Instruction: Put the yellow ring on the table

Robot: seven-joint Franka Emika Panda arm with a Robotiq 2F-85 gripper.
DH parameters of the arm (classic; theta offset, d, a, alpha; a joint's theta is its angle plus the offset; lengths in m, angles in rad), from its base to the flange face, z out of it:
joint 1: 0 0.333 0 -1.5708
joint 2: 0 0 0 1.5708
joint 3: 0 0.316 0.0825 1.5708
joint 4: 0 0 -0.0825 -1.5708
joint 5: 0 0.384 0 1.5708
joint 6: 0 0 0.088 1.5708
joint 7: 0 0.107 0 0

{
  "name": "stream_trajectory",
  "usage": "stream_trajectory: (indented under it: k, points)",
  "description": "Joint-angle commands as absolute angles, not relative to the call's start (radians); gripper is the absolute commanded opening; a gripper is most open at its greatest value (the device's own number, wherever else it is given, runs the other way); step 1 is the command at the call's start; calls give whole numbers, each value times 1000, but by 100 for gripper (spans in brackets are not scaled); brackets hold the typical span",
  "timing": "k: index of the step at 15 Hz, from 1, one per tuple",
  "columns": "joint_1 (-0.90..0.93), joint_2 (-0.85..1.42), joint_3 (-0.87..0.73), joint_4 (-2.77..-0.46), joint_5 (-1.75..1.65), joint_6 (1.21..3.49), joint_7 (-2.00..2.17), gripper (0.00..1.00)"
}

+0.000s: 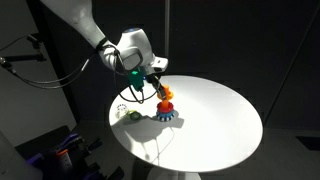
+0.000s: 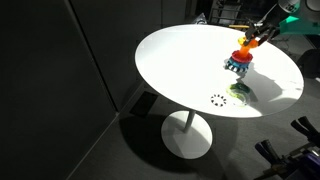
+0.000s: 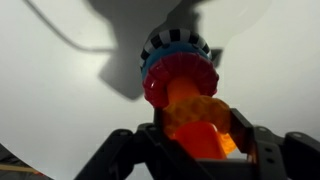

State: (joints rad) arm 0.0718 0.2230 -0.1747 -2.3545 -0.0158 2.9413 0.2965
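Observation:
A stacking toy stands on the white table (image 1: 215, 120) (image 2: 180, 55) (image 3: 60, 90). In the wrist view its blue base (image 3: 172, 55) lies farthest away, with a red ring (image 3: 180, 82) above it. The yellow ring (image 3: 208, 108) (image 1: 165, 94) (image 2: 245, 46) is at the top of the toy, around the orange post (image 3: 195, 138). My gripper (image 3: 200, 128) (image 1: 158, 88) (image 2: 254, 39) is rising at the toy's top. Its two dark fingers press the yellow ring from either side, so it is shut on the ring. I cannot tell if the ring has left the stack.
A small green ring (image 1: 131, 116) (image 2: 240, 90) lies on the table beside the toy. A pale dotted ring (image 2: 218, 99) lies near the table's edge. The robot arm (image 1: 90, 35) reaches in from beyond the rim. Dark surroundings ring the table.

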Motion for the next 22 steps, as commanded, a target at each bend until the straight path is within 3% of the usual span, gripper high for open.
stream_trajectory:
  k: [1, 11, 22]
  points:
    - [96, 128, -191, -2355, -31, 2839, 351, 40]
    - [34, -78, -76, -2363, 5, 2684, 377, 40]
    - [31, -77, -13, -2449, 68, 2568, 308, 40]
